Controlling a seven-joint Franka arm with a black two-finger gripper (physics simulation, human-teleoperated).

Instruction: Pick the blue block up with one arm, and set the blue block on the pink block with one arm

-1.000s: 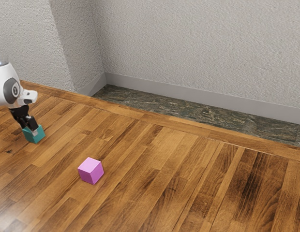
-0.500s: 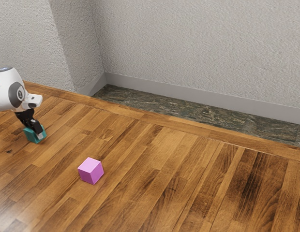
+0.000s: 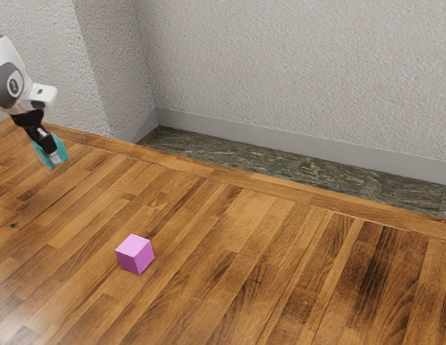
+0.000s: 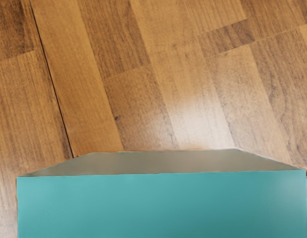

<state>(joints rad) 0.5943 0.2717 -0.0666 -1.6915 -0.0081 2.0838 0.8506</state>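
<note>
In the exterior view, your gripper (image 3: 45, 147) pinches the blue block (image 3: 55, 157) and has lifted it off the wooden surface (image 3: 280, 251), well apart from the pink block (image 3: 134, 253). In the wrist view, the blue block (image 4: 161, 203) hangs above the planks (image 4: 143, 74); carrying it over looks next.

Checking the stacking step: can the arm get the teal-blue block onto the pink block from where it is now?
Probably yes. The gripper is shut on the teal-blue block, held clear of the wooden surface, and the pink block stands alone, top bare, with nothing between them.
</note>
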